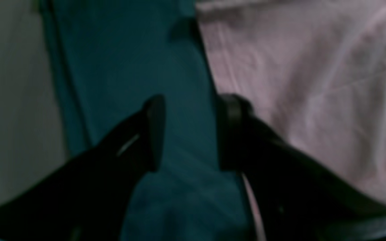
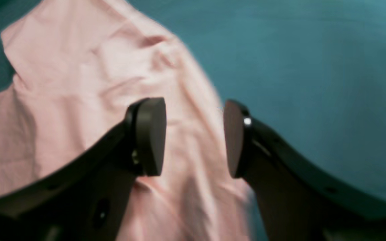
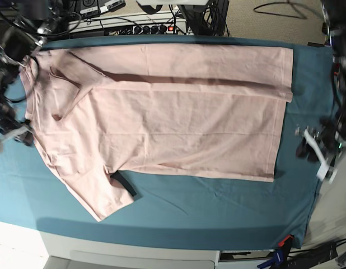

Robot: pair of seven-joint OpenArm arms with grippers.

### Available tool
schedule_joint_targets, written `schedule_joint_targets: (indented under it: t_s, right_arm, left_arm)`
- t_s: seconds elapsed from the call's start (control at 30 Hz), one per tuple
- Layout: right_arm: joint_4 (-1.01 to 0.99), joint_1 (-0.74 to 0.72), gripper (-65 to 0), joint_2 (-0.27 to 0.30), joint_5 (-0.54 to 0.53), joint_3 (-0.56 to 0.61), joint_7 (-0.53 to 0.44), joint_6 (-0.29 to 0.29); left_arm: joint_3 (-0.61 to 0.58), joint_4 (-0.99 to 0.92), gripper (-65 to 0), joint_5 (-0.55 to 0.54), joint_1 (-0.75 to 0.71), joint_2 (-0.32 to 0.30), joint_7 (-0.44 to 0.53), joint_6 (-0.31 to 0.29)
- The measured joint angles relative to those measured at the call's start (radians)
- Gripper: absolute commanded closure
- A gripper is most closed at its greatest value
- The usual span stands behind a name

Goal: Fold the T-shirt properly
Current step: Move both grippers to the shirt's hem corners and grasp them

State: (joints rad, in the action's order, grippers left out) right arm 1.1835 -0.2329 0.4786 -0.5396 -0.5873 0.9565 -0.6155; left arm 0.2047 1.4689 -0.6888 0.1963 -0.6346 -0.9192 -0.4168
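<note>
Above the T-shirt edges, left hand and right hand hover spread, grasping nothing.

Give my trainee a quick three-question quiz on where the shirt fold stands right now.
1. True or false: the left gripper is clamped on the T-shirt.
2. What lies between the right gripper's open jaws: A) bare cloth only, B) the shirt's edge, C) a cable?
3. Which part of the shirt is already folded over, seen from the base view?

Key:
1. False; open over the teal table cloth.
2. B.
3. The far long edge, doubled onto the body.
</note>
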Motion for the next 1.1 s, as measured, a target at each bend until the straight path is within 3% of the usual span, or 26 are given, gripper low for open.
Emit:
schedule_joint_targets:
  t_s: [0.1, 0.23, 0.47, 0.77, 1.1]
  right_arm:
    - [0.0, -0.031, -28.4, -0.054, 0.071, 0.055, -0.031, 0.017]
    - [0.0, -0.043, -28.4, -0.1, 0.102, 0.089, -0.068, 0.022]
    - [0.0, -0.044, -28.4, -0.118, 0.108, 0.089, -0.074, 0.024]
    - [0.0, -0.044, -28.4, -0.118, 0.109, 0.09, -0.071, 0.024]
    - [0.0, -0.042, -28.4, -0.119, 0.109, 0.09, -0.071, 0.024]
  left_arm:
    - [-0.089, -0.237, -24.4, 0.001, 0.162, 0.003, 0.013, -0.003]
    - [-0.115, -0.571, -24.3, -0.021, 0.368, 0.023, 0.02, -0.068]
    - [-0.111, -0.98, -24.0, -0.121, 0.586, 0.066, 0.029, -0.113]
    - [-0.112, -1.03, -24.0, -0.123, 0.563, 0.139, 0.031, -0.111]
    - [-0.112, -1.03, -24.0, -0.106, 0.528, 0.143, 0.049, -0.112]
